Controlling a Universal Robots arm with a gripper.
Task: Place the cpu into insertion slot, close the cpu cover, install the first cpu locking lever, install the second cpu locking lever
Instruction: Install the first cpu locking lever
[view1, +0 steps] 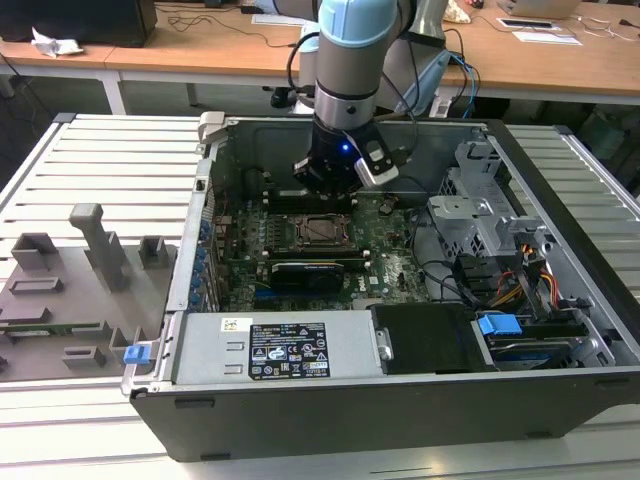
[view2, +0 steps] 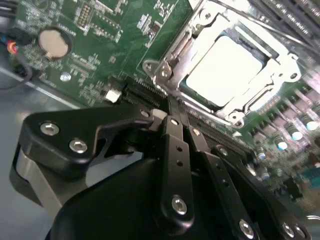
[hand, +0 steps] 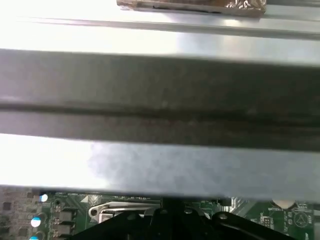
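Hand (view2: 172, 112) was closed, its fingers (view2: 175, 145) pressed together with nothing between them, tip low over the green circuit board (view2: 100, 55) just beside the insertion slot (view2: 170, 75). In the exterior view the hand (view1: 335, 185) sat inside the open computer case (view1: 330, 405), directly above the slot's far edge. Cpu (view2: 225, 67) already lay flat in the slot, pale face up and glaring under the light. Cpu cover (view2: 260, 97) looked down over it, silvery frame around the chip on all sides, chip showing through the central opening. Fingertip was at the cover's far edge, touching or just short of it; couldn't tell which.

Judged step: working a locking lever at the slot's edge with the closed tip. Couldn't make out which lever, or whether either was latched. To do it well: keep the tip on the lever wire only, off the chip face and the small parts on the board; push along the lever's swing, not straight down; keep the cover flat so it doesn't lift; get the lever end under its hook. Risk as I judge it: tip slipping off thin wire onto the board. Long black card (view1: 305, 272) sat on the nearer side of the slot, clear of the hand.
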